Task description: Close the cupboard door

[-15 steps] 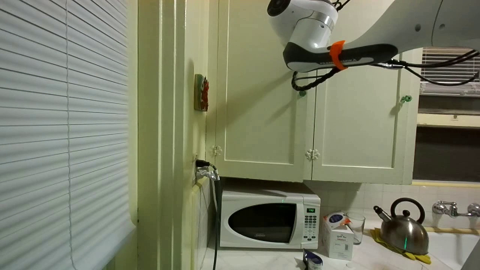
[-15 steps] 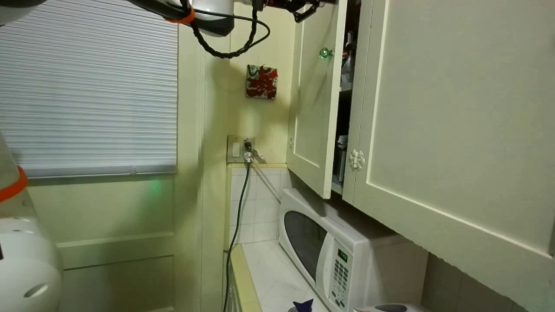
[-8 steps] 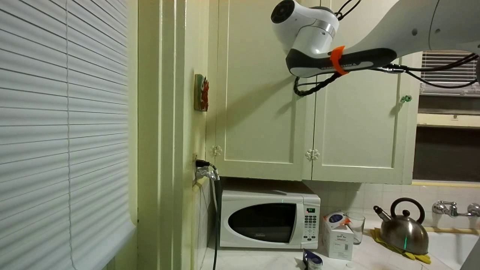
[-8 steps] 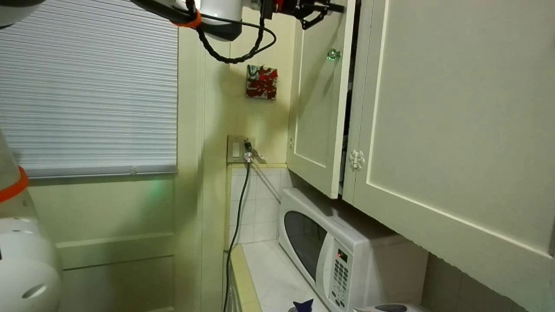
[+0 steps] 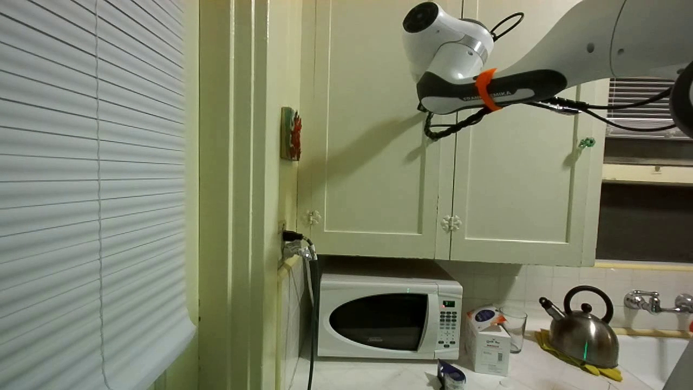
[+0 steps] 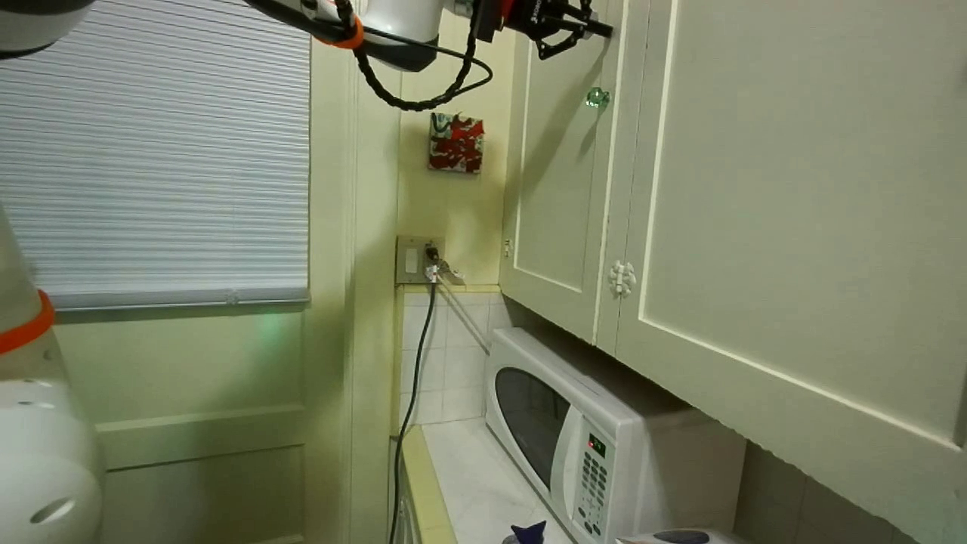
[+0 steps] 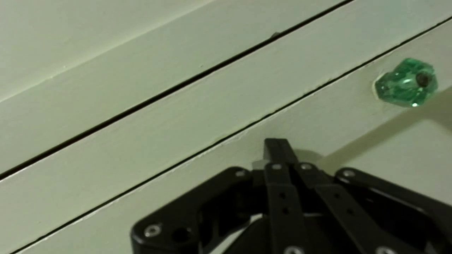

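The tall cream-white wooden cupboard door (image 6: 555, 189) sits closed above the boxy white microwave (image 5: 379, 319), the white robot arm (image 5: 547, 57) in front of it. The black metal gripper (image 7: 279, 144), jaws together, is near the door's faceted green glass knob (image 7: 406, 84).

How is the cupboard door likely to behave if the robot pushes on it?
The cupboard door would probably barely move: in the wrist view, only a thin gap separates it from the frame. It should feel stiff, as it looks flat and unbent. Any movement would likely be a swing, given its side hinge.
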Available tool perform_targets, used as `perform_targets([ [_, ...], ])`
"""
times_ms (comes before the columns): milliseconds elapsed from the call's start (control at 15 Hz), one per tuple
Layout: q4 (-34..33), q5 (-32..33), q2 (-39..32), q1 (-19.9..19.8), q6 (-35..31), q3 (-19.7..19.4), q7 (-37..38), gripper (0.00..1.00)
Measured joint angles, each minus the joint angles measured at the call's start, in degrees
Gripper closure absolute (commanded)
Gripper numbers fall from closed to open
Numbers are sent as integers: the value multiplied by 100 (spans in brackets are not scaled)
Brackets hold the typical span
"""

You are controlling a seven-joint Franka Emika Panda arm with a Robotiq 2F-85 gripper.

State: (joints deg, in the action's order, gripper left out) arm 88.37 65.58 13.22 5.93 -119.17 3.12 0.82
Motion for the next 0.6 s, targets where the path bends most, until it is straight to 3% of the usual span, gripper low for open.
perform_targets([
  [600,-148,-410,-56,-80,-85,-42,-206,100],
])
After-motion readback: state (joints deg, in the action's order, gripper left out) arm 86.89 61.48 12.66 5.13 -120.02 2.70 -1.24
